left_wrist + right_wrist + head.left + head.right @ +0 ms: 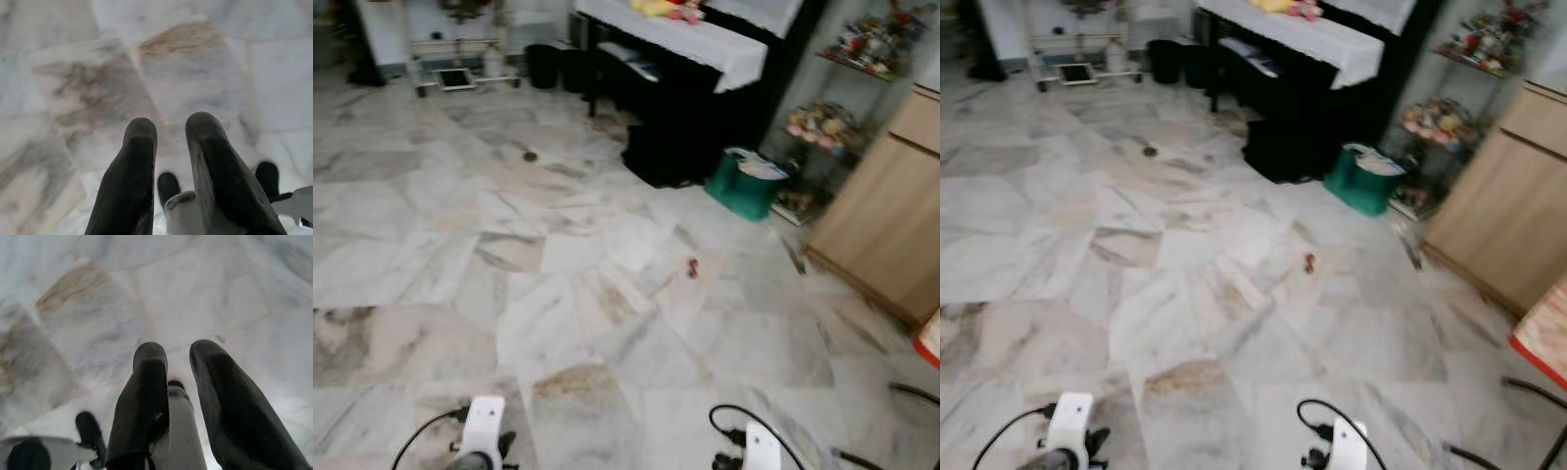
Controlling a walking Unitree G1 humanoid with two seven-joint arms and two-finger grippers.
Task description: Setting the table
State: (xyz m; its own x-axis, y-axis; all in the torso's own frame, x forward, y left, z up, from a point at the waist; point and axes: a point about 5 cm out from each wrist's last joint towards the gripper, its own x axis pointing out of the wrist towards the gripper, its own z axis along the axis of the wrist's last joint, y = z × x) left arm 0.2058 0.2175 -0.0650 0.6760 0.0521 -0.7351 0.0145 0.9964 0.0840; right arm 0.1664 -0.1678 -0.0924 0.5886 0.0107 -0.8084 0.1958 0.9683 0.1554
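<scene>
Left eye view showed marble floor (558, 294) ahead while both arms hung idle; the left pincer (168, 132) and right pincer (183, 360) were released, grasping nothing. No tableware was visible. Judged step: walking to fetch it; the tabletop corner (1542, 338) lay right

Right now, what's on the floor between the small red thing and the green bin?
Only bare marble floor shows between the small red thing and the green bin, in both eye views.
</scene>
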